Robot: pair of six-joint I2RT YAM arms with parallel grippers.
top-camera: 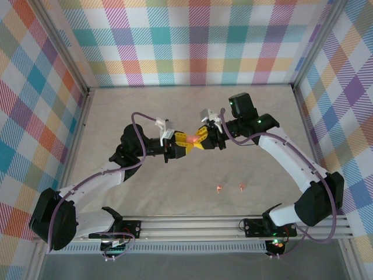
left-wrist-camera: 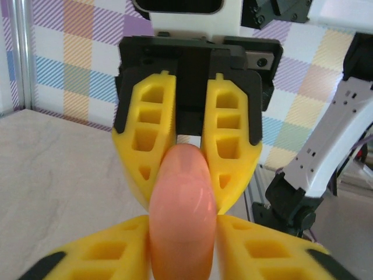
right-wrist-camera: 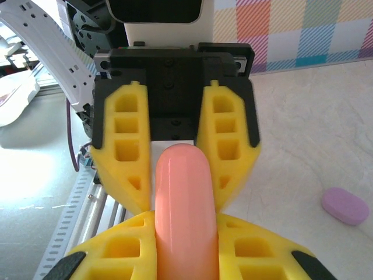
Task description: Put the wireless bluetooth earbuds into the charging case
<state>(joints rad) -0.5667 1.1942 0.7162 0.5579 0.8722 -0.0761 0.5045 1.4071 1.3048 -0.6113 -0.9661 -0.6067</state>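
A salmon-orange charging case (top-camera: 183,139), a smooth rounded oblong, hangs in the air above the middle of the table. Both grippers are shut on it from opposite ends. My left gripper (top-camera: 178,144) clamps one end, its yellow fingers (left-wrist-camera: 116,248) pressed against both sides of the case (left-wrist-camera: 182,216). My right gripper (top-camera: 201,140) clamps the other end of the case (right-wrist-camera: 185,210), with its fingers (right-wrist-camera: 119,251) tight on both sides. Two tiny salmon-orange earbuds (top-camera: 218,188) (top-camera: 242,186) lie on the table in front of the grippers, apart from both.
A lilac rounded oblong piece (right-wrist-camera: 345,206) lies on the beige table (top-camera: 116,116), to the right in the right wrist view. Checked walls enclose the table on three sides. The metal rail (top-camera: 192,224) with the arm bases runs along the near edge.
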